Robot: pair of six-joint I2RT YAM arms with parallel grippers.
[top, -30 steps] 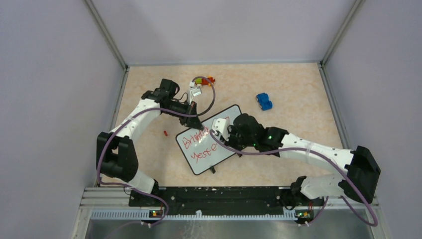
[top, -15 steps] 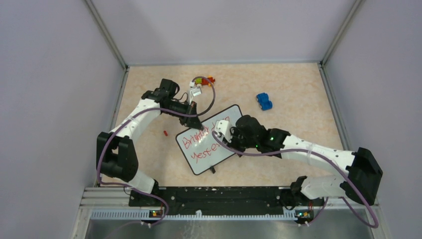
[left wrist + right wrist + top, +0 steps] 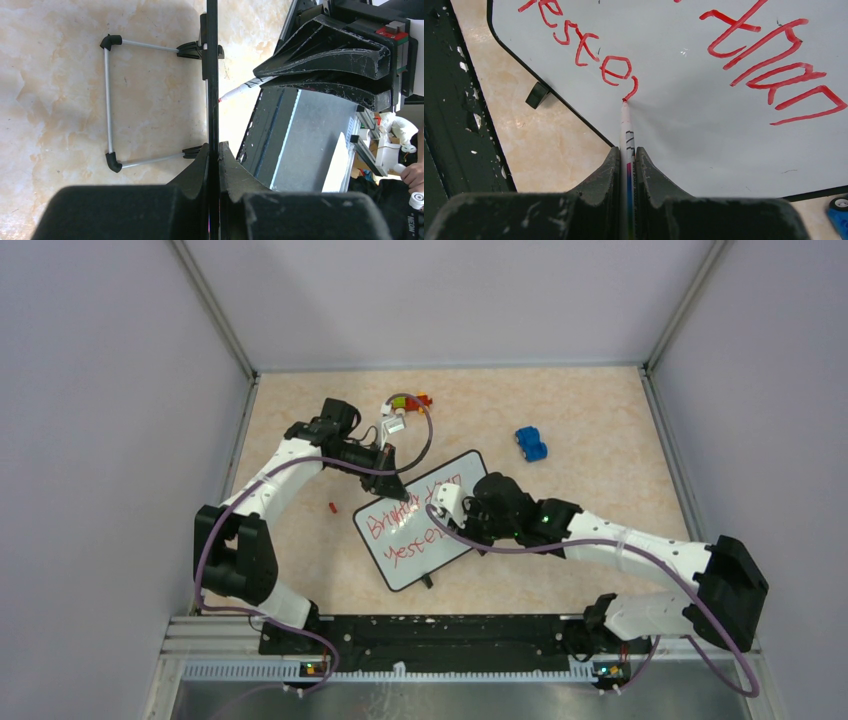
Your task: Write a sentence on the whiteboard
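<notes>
My left gripper [image 3: 214, 150] clamps the far edge of the whiteboard [image 3: 412, 565], fingers pressed narrow on its thin dark frame, as my right gripper [image 3: 626, 152] pinches a white marker [image 3: 626, 117] tight between its two fingers. The marker's red tip touches the board at the tail of the lower line of the sentence [image 3: 583, 47], red script in two lines. The whiteboard sits askew at the middle of the marbled table [image 3: 600, 420], between my two arms. A blue toy car [image 3: 531, 443] lies well apart beyond it, a small red piece [image 3: 331, 506] near its left side
</notes>
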